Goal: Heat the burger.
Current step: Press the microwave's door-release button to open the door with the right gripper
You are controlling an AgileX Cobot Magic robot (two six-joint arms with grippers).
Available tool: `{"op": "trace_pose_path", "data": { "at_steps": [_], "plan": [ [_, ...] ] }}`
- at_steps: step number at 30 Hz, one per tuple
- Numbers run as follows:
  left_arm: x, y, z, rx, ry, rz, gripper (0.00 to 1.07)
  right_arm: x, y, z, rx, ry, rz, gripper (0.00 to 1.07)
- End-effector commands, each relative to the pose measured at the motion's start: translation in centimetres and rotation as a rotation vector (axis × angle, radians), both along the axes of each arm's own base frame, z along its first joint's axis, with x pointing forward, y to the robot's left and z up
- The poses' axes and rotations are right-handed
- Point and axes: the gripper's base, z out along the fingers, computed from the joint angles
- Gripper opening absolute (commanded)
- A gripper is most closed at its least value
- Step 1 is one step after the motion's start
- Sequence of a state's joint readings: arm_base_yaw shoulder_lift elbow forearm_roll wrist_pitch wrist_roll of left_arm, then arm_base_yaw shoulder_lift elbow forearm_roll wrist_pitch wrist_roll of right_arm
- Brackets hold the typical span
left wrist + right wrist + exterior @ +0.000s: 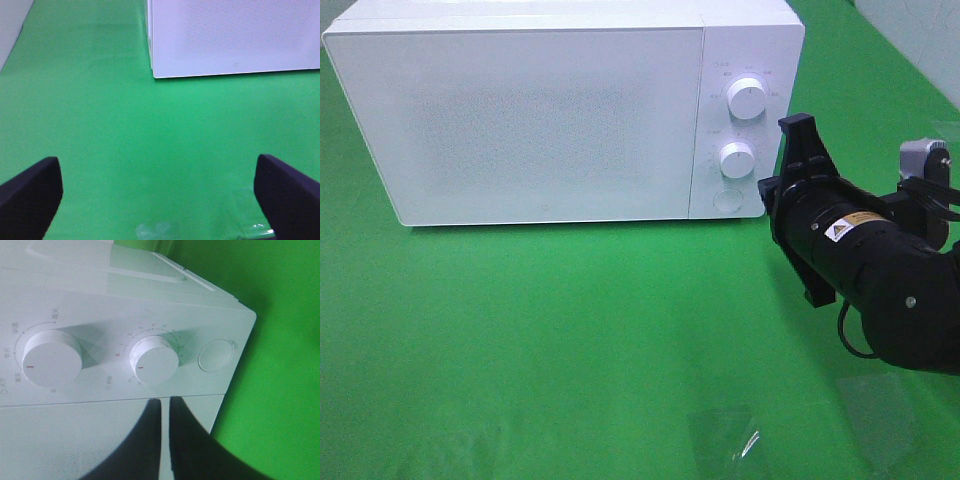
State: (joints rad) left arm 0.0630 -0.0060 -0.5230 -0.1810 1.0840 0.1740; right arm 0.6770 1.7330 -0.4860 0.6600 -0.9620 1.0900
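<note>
The burger is out of view. The white microwave (pixel 520 110) stands at the back of the green cloth with its door closed; its lower front corner shows in the left wrist view (pixel 230 35). My right gripper (pixel 165 401) is shut with nothing between its fingers. It points at the control panel just beside the timer knob (pixel 154 360), between the power knob (pixel 48 358) and the round button (pixel 216 356). In the exterior high view this gripper (pixel 767 195) sits at the panel's lower right edge. My left gripper (pixel 160 200) hangs open over bare cloth in front of the microwave.
Two knobs (pixel 747 99) (pixel 737 159) and a round button (pixel 727 200) line the microwave's right side. Crumpled clear film (pixel 725 435) (pixel 155 231) lies on the cloth near the front edge, with another clear patch (pixel 880 415) to its right.
</note>
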Motion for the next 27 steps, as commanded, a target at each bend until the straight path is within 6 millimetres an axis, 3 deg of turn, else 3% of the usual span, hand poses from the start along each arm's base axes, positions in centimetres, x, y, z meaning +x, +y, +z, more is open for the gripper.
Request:
{"op": "trace_pose_path", "data": {
  "at_steps": [1, 13, 27],
  "plan": [
    [-0.2, -0.1, 0.0, -0.010, -0.023, -0.005, 0.98, -0.1, 0.3, -0.3, 0.046, 0.039, 0.014, 0.00],
    [-0.2, -0.1, 0.0, -0.010, -0.023, -0.005, 0.98, -0.2, 0.2, -0.9, 0.076, 0.111, 0.002, 0.00],
    [-0.2, -0.1, 0.0, -0.010, -0.023, -0.005, 0.98, 2.8, 1.4, -3.9, 0.083, 0.144, -0.004, 0.00]
  ]
}}
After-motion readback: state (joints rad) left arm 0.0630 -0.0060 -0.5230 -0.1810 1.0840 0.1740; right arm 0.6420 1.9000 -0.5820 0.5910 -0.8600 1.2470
